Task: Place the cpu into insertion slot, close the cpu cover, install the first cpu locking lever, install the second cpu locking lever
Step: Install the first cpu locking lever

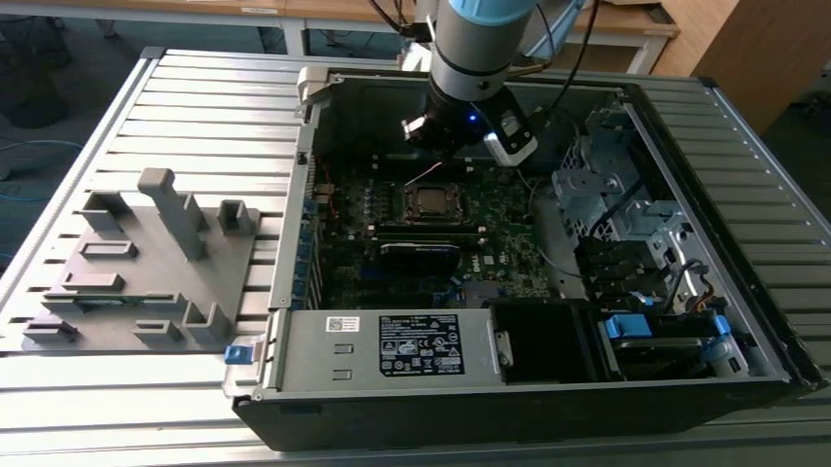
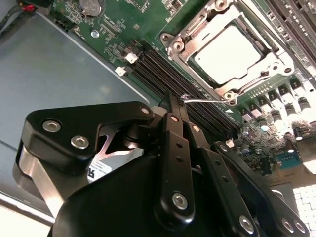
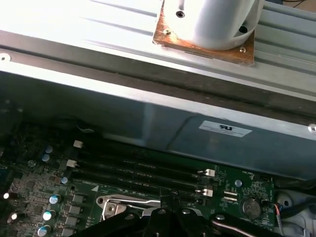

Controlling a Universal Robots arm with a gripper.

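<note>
1. I judge the step in hand to be seating a locking lever. The cpu, a flat square chip with a dull silver-grey metal top (image 2: 232, 52), lies in the insertion slot, a small square metal-rimmed socket (image 1: 433, 200) on the dark green motherboard (image 2: 123, 29). The cpu cover, a thin silvery frame plate with a square window (image 2: 195, 24), looks folded down around the chip.
2. The gripper (image 2: 175, 98) has its black fingers pressed together with no gap that I can see. Their tips sit right at the hooked end of a thin bright wire lever (image 2: 205, 99), which slants up from a corner of the socket. I cannot tell whether the wire is pinched between the tips or merely touched, nor which of the two levers this is.
3. To do it well, I press on the hooked end only, slowly and along the lever's own arc. The wire is thin and smooth, so I expect the tips to slide off if I push at an angle.
4. The memory slots are just beside the tips, and a slip would likely land there, so I hold sideways force low.
5. I watch the cover in the second wrist view. A lifting corner would suggest the chip is not flat, and forcing the lever then could harm the socket.
</note>
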